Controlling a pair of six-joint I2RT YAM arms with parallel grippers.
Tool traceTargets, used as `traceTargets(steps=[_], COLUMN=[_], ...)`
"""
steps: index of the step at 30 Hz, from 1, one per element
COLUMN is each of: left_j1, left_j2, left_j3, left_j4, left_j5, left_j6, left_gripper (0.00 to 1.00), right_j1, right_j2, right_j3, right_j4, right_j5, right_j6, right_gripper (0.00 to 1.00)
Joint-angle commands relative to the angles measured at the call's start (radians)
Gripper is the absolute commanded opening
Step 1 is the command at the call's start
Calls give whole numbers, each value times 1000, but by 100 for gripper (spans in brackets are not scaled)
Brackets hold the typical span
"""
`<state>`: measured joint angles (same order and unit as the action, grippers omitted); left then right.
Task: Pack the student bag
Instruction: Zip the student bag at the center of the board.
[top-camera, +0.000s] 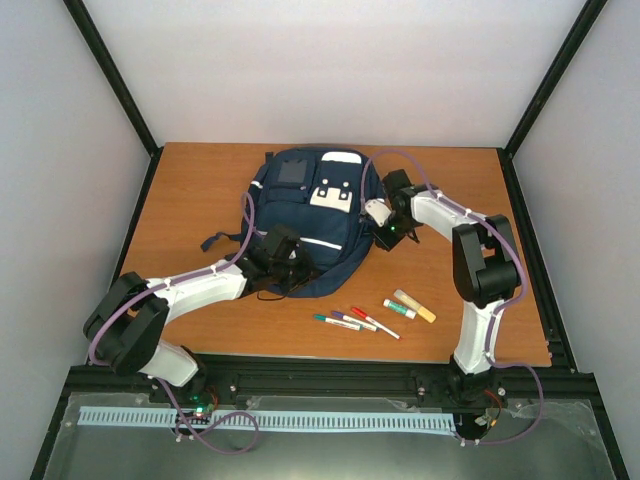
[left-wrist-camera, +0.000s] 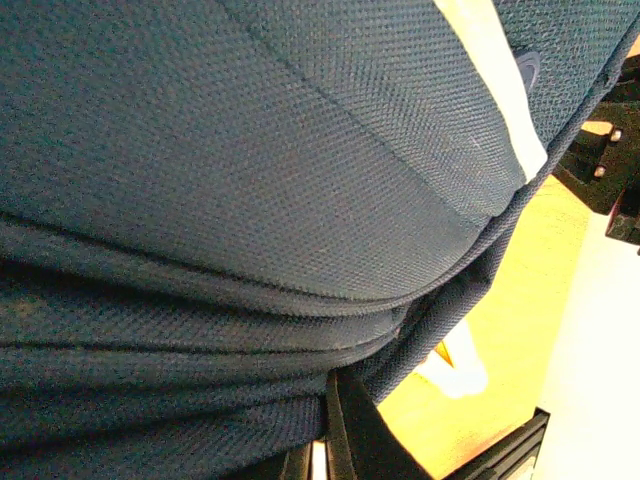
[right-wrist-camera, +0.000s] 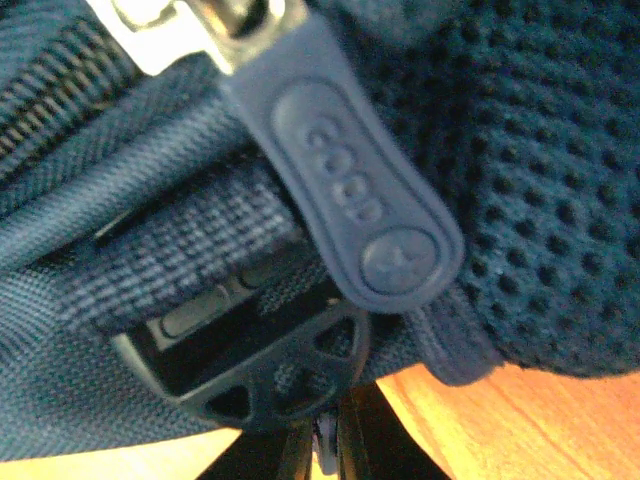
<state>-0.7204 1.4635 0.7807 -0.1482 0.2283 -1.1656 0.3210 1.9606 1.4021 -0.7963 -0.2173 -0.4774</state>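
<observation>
The student bag (top-camera: 305, 205), a navy backpack with white stripes and a white patch, lies flat in the middle of the wooden table. My left gripper (top-camera: 288, 262) is at its near left corner. In the left wrist view the fingers (left-wrist-camera: 333, 390) are shut, their tips against a fold of bag fabric (left-wrist-camera: 250, 150); nothing shows pinched between them. My right gripper (top-camera: 384, 228) is moving at the bag's right side. There its shut fingers (right-wrist-camera: 322, 430) end just under a black plastic buckle (right-wrist-camera: 260, 370), with a navy zipper pull (right-wrist-camera: 350, 190) above it, not held.
Several markers lie on the table in front of the bag: green (top-camera: 325, 320), purple (top-camera: 346, 319) and red (top-camera: 374, 321), with a glue stick with a green label and a white cap (top-camera: 399, 309), and a yellow-orange marker (top-camera: 415, 306). Black frame posts edge the table.
</observation>
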Motion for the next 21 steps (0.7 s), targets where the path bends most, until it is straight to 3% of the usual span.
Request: traceTargets(steps=[1,7,8,9,15,21], left_j1=[-6,-7,-6,-6,-7,-12], left_j2=[-6,29,37,46,93,182], left_j3=[22,57,64,73,116,187], left_j4=[-4,-5,-5,-5,-3,16], left_j5=[-18,-20,-19,-16,-23,-7], left_j6=[37,58,63,67,87,112], left_gripper=[1,1,1,1,1,2], right_j1=[-36,-36,-36,-36,-25,9], right_j2=[-76,-264,-306,-346,-581,-614], right_j3=[-19,-90,-108,-126,-215,-274], right_j4=[40,22,26,30,47,-31], right_j5=[39,-62,-84,-93,-39,-103], right_j6=[26,35,36,46,83,48], right_gripper=[10,60,90,99,100,100])
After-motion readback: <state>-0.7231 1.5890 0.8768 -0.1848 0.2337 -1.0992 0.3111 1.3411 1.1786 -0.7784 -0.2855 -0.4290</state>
